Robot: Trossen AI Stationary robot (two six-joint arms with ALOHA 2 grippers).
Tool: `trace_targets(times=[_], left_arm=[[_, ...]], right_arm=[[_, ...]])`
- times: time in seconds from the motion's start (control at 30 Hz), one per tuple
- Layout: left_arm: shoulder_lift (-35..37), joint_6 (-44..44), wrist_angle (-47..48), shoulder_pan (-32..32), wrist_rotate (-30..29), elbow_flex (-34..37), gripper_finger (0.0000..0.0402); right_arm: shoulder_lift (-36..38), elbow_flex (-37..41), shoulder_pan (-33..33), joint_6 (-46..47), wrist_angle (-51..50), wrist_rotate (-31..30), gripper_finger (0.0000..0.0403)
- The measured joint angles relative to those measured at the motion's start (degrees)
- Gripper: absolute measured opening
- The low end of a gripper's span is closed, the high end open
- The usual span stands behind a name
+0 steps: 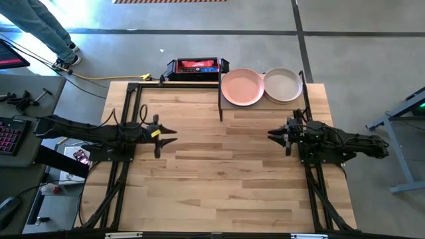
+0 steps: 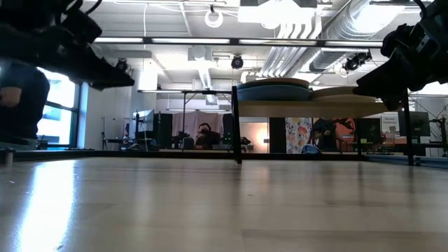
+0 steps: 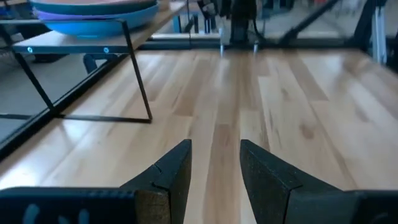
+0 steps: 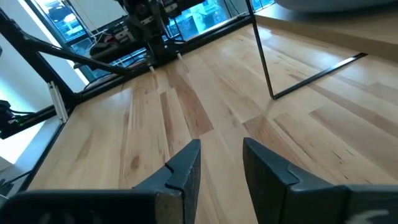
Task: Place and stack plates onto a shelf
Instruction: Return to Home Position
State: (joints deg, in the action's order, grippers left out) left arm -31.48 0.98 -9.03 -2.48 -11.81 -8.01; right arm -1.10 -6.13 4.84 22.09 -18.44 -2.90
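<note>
wooden table (image 1: pixel 219 179): left gripper (image 1: pixel 174 135) and right gripper (image 1: pixel 270 136) hover open, empty; plates (image 1: pixel 242 87) sit on shelf (image 2: pixel 301 108).

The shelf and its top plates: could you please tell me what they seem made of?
Shelf: pale matte wood top, thin black metal-looking posts. Pink plate and cream plate: dull, glare-free surfaces; ceramic or plastic, cannot tell.

Pink plate (image 1: pixel 242 87); cream plate (image 1: pixel 283 85); blue plate (image 3: pixel 93 26); shelf (image 1: pixel 265 107) light wood, black posts.
</note>
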Motion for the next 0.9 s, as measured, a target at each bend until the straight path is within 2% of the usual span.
trace_targets(times=[0.17,0.37,0.5,0.9], left_arm=[[0.0,-3.6,-12.2,0.0,0.1,7.4,0.0126],[0.0,1.0,-10.3,-0.2,-0.6,6.9,0.0126],[0.0,1.1,-6.7,-0.2,-3.2,6.9,0.0126],[0.0,1.2,-4.3,-0.2,-3.3,7.0,0.0126]], right_arm=[[0.0,0.0,0.0,0.0,0.0,0.0,0.0103],[0.0,0.0,0.0,0.0,-0.1,0.0,0.0103],[0.0,0.0,0.0,0.0,-0.1,0.0,0.0103],[1.1,0.0,0.0,0.0,-0.1,0.0,0.0103]])
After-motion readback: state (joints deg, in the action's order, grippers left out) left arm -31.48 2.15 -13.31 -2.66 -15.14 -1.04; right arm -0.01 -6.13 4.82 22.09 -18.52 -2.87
